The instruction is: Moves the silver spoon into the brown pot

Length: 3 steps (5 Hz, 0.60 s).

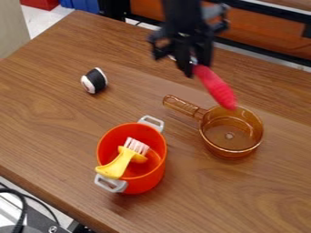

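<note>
The black gripper [195,66] hangs at the upper middle, up and to the left of the pot's bowl. It is shut on the spoon [215,87], whose pinkish-red handle slants down to the right, with a silvery bit between the fingers. The rest of the spoon is hidden by the gripper. The brown pot [231,150], see-through amber, stands upright on the table at the right, its handle pointing up and left. In the view, the tip of the red handle overlaps the pot's back rim; I cannot tell how high above it the tip is.
An orange-red bucket [150,178] with grey handles stands left of the pot on the wooden table [54,118]. In it leans a yellow brush [121,162] with white bristles, its end over the rim. A black and white roll-shaped object [96,81] lies at the upper left.
</note>
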Motion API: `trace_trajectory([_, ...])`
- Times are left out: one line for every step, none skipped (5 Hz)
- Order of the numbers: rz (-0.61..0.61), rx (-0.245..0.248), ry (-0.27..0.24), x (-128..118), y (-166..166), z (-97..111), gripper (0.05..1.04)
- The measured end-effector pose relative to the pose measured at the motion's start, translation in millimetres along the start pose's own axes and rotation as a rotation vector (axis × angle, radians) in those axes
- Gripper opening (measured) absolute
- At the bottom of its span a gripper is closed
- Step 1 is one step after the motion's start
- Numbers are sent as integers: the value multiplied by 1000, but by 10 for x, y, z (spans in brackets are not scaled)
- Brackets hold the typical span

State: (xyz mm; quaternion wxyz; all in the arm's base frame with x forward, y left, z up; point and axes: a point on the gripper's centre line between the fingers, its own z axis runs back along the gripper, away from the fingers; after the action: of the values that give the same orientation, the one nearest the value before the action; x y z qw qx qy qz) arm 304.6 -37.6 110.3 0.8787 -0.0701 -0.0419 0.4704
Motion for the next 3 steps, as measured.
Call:
trace_trajectory([-71, 8, -50, -188, -157, -270, 272])
trace_trajectory([-164, 46, -64, -302, -212, -504, 272])
trace_trajectory([-220, 53, -84, -365, -255, -610, 272])
